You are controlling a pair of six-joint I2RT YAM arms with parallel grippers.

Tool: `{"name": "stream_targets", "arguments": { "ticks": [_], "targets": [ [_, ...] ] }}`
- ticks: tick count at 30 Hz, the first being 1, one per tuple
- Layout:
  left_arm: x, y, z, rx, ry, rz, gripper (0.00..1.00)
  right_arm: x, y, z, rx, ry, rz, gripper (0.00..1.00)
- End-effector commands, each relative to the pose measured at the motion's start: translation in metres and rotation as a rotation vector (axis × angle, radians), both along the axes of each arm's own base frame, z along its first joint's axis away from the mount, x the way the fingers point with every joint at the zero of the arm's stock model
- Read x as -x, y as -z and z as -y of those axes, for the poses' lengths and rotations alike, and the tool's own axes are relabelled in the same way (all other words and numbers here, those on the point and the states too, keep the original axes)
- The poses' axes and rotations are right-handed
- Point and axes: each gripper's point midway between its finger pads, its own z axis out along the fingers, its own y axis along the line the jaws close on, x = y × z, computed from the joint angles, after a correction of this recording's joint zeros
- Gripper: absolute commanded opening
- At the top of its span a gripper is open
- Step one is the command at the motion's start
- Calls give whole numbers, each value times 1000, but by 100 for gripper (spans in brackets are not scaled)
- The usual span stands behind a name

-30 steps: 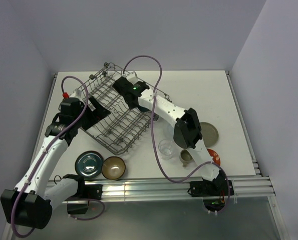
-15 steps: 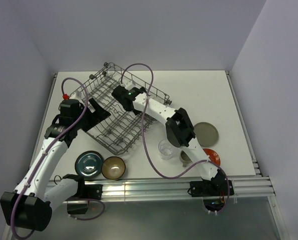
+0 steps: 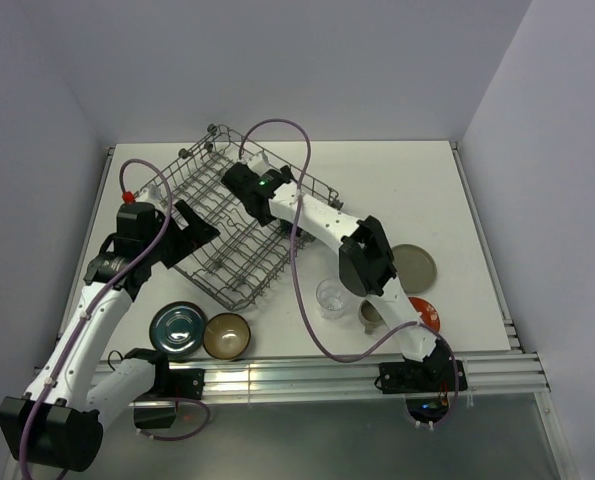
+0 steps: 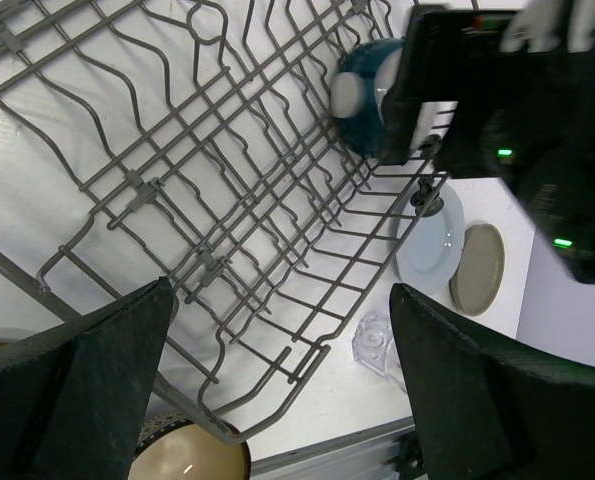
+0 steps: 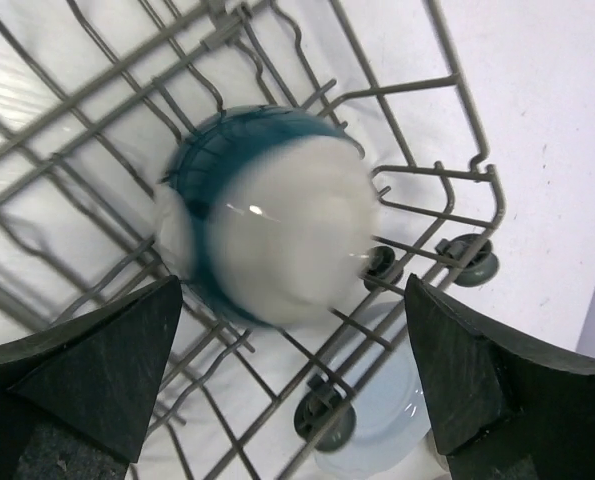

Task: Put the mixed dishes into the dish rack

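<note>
Brown bowl and dark teal dish sit on the table by the arm bases. Further, the left hand hangs released over the dish rack. Beyond, the right hand is spread wide above a teal-and-white bowl lying by a wheeled rack corner. The bowl looks blurred, so I fear it may roll off the tines.

Your top camera looks down from above and behind the arm bases and takes in the whole table. Your left wrist camera hangs close over the dish rack, facing across its wires. Your right wrist camera sits nearer still, and both wrist views share the teal-and-white bowl and pale blue plate.
</note>
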Motion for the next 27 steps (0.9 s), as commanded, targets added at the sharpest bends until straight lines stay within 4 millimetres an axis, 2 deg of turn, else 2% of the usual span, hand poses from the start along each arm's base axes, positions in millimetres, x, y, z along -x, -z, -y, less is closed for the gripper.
{"name": "stream_targets", "arguments": {
  "ticks": [1, 3, 5, 6, 8, 9, 10, 12, 13, 14, 17, 18, 20, 25, 27],
  "targets": [
    [3, -18, 0, 2, 12, 47, 96, 1, -91, -12, -177, -15, 144, 100],
    [5, -19, -2, 3, 3, 47, 96, 11, -103, -13, -199, -9, 159, 100],
    [6, -23, -1, 7, 4, 61, 96, 30, -122, -11, -241, -13, 180, 100],
    [7, -23, -2, 7, 1, 54, 96, 53, -132, -13, -270, -41, 174, 100],
    [8, -27, -1, 11, 3, 62, 96, 81, -135, -18, -360, -38, 147, 100],
    [8, -27, -2, 9, 0, 63, 96, 102, -134, -12, -403, -41, 125, 100],
    [9, -28, -2, 11, 0, 67, 96, 129, -128, -31, -508, -65, 69, 99],
    [10, -30, -1, 21, 2, 73, 96, 165, -117, -45, -628, -102, 3, 99],
    [12, -32, 0, 27, 9, 78, 96, 190, -106, -54, -758, -105, -51, 97],
    [13, -32, 1, 37, 11, 76, 95, 214, -99, -65, -811, -124, -96, 95],
    [18, -33, 4, 57, 16, 81, 95, 257, -78, -82, -972, -92, -195, 86],
    [19, -34, 4, 65, 19, 81, 95, 266, -68, -83, -980, -83, -207, 85],
    [24, -36, 6, 80, 27, 91, 95, 280, -60, -85, -983, -22, -183, 82],
    [35, -43, 9, 108, 45, 107, 95, 295, -29, -96, -977, 40, -208, 82],
    [38, -45, 9, 113, 49, 112, 95, 299, -18, -104, -992, 49, -220, 78]
  ]
}}
